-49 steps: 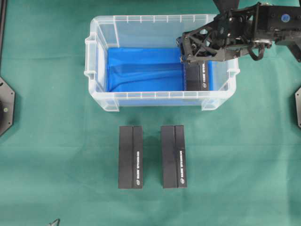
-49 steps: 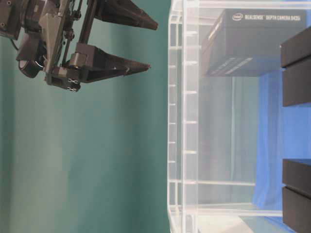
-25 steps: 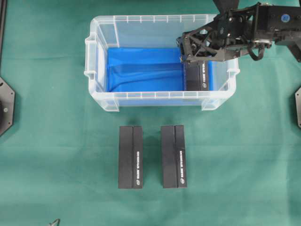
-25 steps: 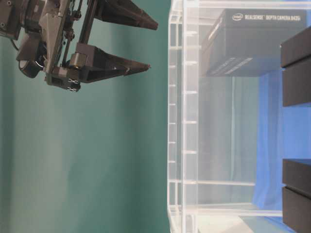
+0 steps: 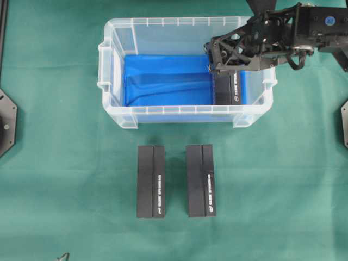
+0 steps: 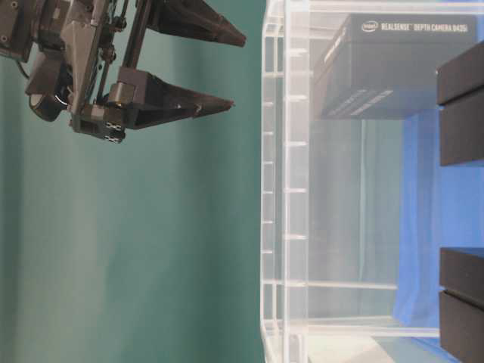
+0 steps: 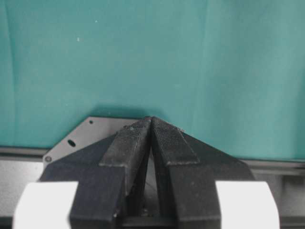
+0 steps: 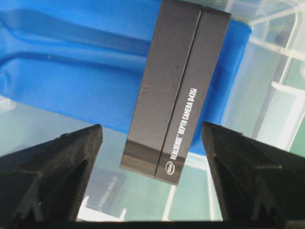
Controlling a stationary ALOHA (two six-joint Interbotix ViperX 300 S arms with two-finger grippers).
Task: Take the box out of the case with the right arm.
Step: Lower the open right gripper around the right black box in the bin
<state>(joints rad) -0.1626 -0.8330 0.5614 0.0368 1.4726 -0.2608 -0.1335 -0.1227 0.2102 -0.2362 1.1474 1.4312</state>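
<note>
Item, my right claw (image 5: 213, 58): spread wide, gripping nothing, poised over the case (image 5: 117, 103) at its right end. Item, box (image 5: 227, 87): on the blue lining, near the right wall, open lining to its left. Two more boxes (image 5: 150, 181) on the green surface (image 5: 60, 179), outside. Left claw (image 7: 150, 125): pinched together, empty, seen only by its wrist camera.
</note>
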